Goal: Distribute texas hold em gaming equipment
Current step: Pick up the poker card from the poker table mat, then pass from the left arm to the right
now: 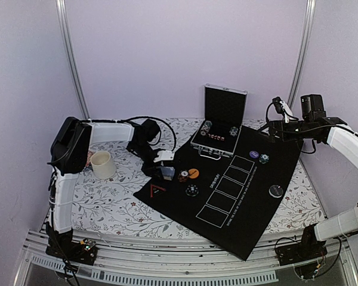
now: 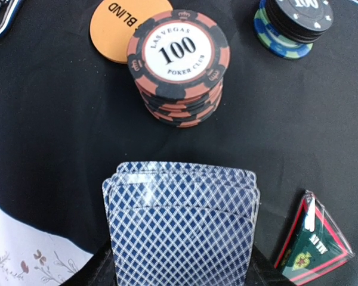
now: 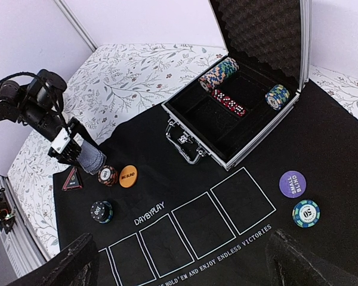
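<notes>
Playing cards [image 2: 182, 220], stacked, sit pinched in left gripper [image 3: 86, 158] over black mat [image 2: 59, 119], left edge, near the orange 100-chip stack [image 2: 179, 65]. Right gripper [image 3: 179, 256] hangs spread wide, empty. Advice: grip firm, lift square so no card slips from the deck.

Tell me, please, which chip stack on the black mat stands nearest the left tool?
The red-and-black stack marked 100, beside the orange disc, just ahead of the left tool and its cards. The black-topped stack and the green-rimmed stack lie farther off.
</notes>
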Controlling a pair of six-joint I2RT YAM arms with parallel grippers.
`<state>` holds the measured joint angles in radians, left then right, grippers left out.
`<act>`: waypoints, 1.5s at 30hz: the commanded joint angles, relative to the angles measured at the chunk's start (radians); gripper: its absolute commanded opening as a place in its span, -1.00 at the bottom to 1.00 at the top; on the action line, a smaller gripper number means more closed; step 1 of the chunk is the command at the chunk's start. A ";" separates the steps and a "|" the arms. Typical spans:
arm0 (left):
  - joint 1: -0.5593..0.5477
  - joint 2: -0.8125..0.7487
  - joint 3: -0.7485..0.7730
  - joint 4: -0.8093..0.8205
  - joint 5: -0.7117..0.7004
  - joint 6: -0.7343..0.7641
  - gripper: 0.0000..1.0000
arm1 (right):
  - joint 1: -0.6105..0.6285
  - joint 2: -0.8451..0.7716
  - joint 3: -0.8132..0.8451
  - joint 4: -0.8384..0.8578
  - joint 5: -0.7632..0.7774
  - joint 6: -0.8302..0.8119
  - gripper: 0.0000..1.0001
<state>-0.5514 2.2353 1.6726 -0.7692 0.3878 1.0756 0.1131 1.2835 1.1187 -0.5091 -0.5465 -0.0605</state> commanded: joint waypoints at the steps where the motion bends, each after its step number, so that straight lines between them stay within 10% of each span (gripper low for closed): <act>1: -0.017 -0.047 -0.011 0.004 -0.101 -0.016 0.05 | 0.005 0.004 -0.005 0.029 -0.058 0.060 0.98; 19: -0.215 -0.565 -0.106 -0.065 -0.347 -0.080 0.04 | 0.446 0.312 0.063 0.635 -0.231 0.660 0.88; 38: -0.280 -0.631 -0.138 -0.038 -0.392 -0.137 0.03 | 0.650 0.640 0.280 0.799 -0.279 0.750 0.78; 45: -0.281 -0.655 -0.159 0.006 -0.373 -0.131 0.02 | 0.669 0.720 0.349 0.800 -0.317 0.766 0.39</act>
<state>-0.8227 1.6203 1.5223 -0.8097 -0.0036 0.9520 0.7650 1.9583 1.4136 0.2634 -0.8295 0.6933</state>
